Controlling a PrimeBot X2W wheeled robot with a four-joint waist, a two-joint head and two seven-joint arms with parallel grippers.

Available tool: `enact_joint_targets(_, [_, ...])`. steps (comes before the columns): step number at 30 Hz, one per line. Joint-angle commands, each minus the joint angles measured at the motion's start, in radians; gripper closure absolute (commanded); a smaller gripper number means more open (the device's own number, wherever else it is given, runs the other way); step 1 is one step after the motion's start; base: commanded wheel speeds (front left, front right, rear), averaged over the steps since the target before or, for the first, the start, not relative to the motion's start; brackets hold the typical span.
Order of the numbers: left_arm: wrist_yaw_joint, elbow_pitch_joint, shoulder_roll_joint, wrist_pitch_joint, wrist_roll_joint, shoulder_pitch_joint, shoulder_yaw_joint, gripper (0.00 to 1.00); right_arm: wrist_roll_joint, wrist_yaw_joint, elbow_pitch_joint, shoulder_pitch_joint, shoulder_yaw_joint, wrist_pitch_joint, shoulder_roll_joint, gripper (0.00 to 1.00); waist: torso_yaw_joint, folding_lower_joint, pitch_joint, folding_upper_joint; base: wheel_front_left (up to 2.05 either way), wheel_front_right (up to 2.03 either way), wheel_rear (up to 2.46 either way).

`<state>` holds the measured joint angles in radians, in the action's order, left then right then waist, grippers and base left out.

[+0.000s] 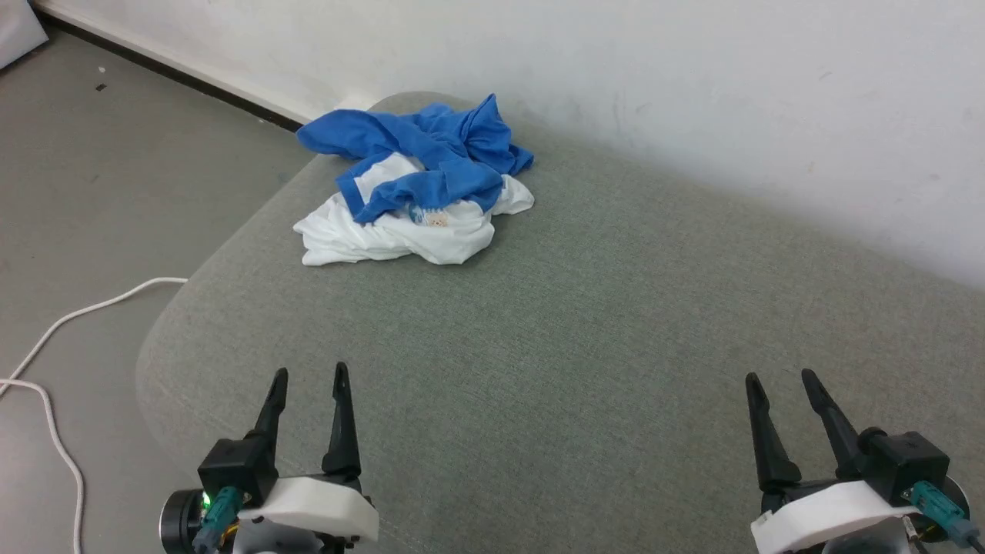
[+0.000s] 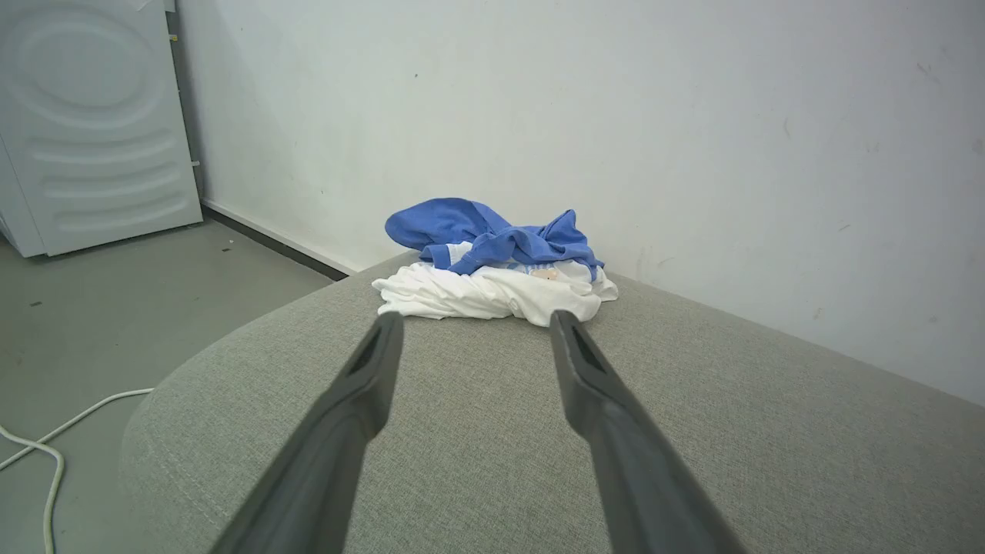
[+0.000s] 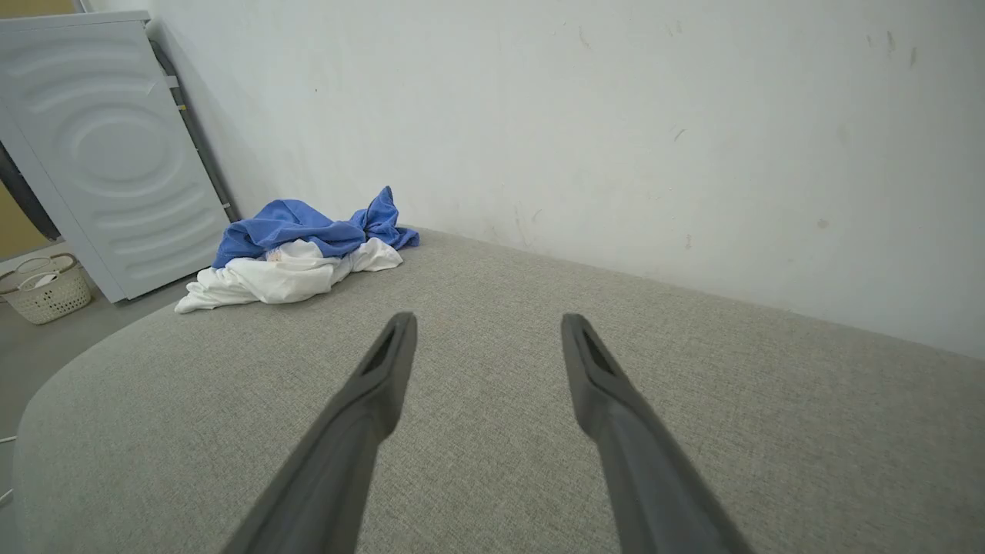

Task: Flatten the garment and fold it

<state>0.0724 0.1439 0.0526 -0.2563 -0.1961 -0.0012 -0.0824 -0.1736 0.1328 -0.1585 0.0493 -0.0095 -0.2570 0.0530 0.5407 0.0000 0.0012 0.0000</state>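
**A:** Where do we find the crumpled thin white T-shirt with blue sleeves [image 1: 415,208]?
**B:** Bunched at the far left corner of the grey upholstered cushion [image 1: 585,346], near the wall. We judge nothing flattened or folded yet.
**A:** And our tools?
**B:** The left tool [image 1: 311,371] and right tool [image 1: 780,375] are spread and empty at the near edge, well apart from it.

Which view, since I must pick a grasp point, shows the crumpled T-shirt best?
The head view: it looks down on the whole T-shirt, blue folds heaped over white, with the print showing. The left wrist view sees it low and side-on. The right wrist view sees it off to the left.
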Motion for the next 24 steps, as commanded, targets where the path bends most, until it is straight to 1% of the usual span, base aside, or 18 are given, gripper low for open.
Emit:
enact_joint_targets(1, [0.001,0.006,-0.002,-0.006,-0.014,0.010,-0.002,0.00,0.007,-0.002,-0.002,0.008,-0.006,-0.005,-0.003,0.00,-0.002,0.0000,0.000,0.0000,0.00,0.00,0.00])
enact_joint_targets(4, [-0.009,0.022,-0.002,-0.006,-0.018,-0.004,-0.005,0.00,0.008,-0.002,-0.001,0.005,-0.007,-0.005,-0.003,0.00,-0.004,0.0000,0.004,0.0000,0.00,0.00,0.00])
enact_joint_targets(7, [-0.039,0.071,0.004,0.000,-0.027,-0.062,-0.013,0.00,0.015,-0.002,0.002,-0.006,-0.006,-0.005,-0.003,0.00,-0.010,0.0000,0.019,0.0000,0.00,0.00,0.00])
enact_joint_targets(11, [-0.083,0.154,0.035,0.086,-0.053,-0.217,-0.011,0.00,0.030,-0.002,0.009,-0.031,-0.004,-0.005,-0.003,0.00,-0.031,0.0000,0.059,0.0000,0.00,0.00,0.00])
enact_joint_targets(14, [-0.122,0.221,0.072,0.163,-0.084,-0.359,0.003,0.00,0.050,-0.002,0.015,-0.056,0.003,-0.005,-0.003,0.00,-0.062,0.0000,0.103,0.0000,0.00,0.00,0.00])
enact_joint_targets(18, [-0.154,0.293,0.124,0.269,-0.138,-0.540,0.033,0.00,0.085,-0.002,0.035,-0.095,0.001,0.003,-0.003,0.00,-0.118,0.0000,0.183,0.0000,0.00,0.00,0.00])
enact_joint_targets(22, [-0.171,0.360,0.197,0.386,-0.181,-0.690,0.060,0.00,0.122,-0.002,0.074,-0.129,-0.011,0.030,-0.003,0.00,-0.175,0.0000,0.280,0.0000,0.00,0.00,0.00])
enact_joint_targets(24, [-0.164,0.387,0.235,0.442,-0.187,-0.747,0.075,0.00,0.139,-0.002,0.101,-0.140,-0.024,0.046,-0.003,0.00,-0.198,0.0000,0.333,0.0000,0.00,0.00,0.00])
